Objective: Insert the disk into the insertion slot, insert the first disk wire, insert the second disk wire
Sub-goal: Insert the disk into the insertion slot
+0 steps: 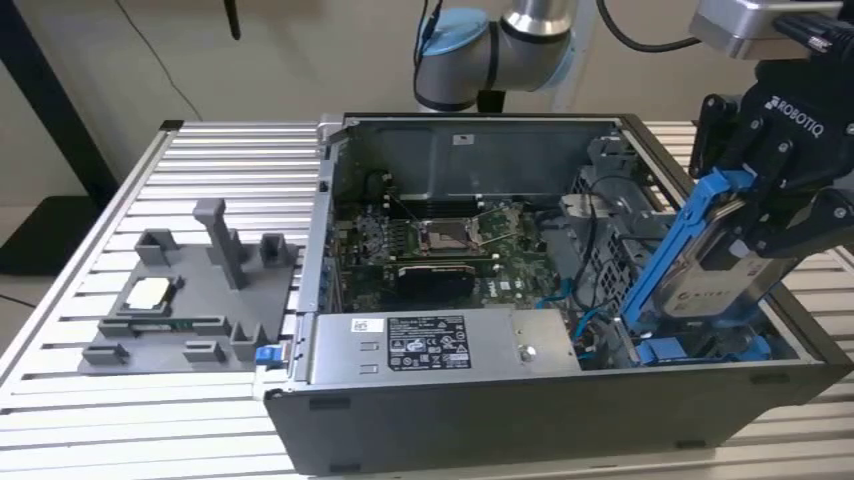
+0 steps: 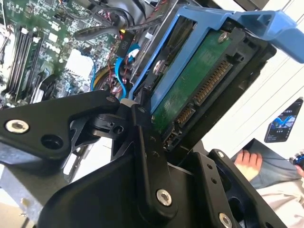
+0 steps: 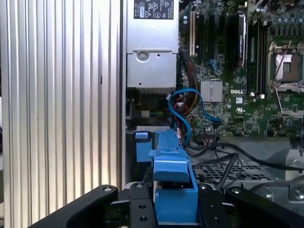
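Over the case's drive corner: the gripper [image 1: 742,222] hangs at the exterior view's right, jaws clamped on the disk [image 1: 691,285] across its blue carrier frame [image 1: 663,255].
Disk attitude: steeply tilted, with the upper end between the fingers and the lower end dipped inside the case wall, close to a blue piece lying low in that corner (possibly another carrier; I cannot tell).
Disk relative to gripper: it runs down and away from the palm. In the second wrist view its green board [image 2: 199,80] and bare connectors sit close to the gripper body.
Insertion slot: the perforated grey metal [image 3: 223,172] beside the carrier's far edge in the first wrist view seems to be its wall. The disk is not seated.
Step in hand: by my reading, getting the disk into the slot.
Doing it well: bring the carrier's rails parallel to the bay walls, enter square and push gently along the slot's line without forcing.
Hazard: the blue cable [image 3: 183,111] and the black leads lie near the mouth and could be pinched.
Wires: neither appears plugged in.
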You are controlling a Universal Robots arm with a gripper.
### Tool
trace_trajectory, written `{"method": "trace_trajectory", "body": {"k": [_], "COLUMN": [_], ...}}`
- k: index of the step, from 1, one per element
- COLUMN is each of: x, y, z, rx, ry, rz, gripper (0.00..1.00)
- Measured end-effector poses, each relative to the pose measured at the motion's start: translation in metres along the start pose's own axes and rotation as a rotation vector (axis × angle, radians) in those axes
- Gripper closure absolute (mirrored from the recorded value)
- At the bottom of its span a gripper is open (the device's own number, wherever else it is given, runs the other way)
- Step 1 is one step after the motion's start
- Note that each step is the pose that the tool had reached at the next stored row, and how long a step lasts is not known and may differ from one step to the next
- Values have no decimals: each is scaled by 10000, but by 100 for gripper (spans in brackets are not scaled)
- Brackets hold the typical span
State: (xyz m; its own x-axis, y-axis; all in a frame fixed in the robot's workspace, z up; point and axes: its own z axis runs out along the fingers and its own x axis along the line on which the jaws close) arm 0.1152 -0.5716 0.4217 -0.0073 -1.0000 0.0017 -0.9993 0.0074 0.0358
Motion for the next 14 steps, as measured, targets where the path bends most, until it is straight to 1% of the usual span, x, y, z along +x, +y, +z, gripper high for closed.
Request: {"method": "trace_trajectory", "body": {"k": [12, 14], "x": [0, 0], "y": [-64, -70], "z": [112, 147], "rx": [0, 0], "ry": [2, 2], "rz": [-49, -56], "gripper": [67, 67]}}
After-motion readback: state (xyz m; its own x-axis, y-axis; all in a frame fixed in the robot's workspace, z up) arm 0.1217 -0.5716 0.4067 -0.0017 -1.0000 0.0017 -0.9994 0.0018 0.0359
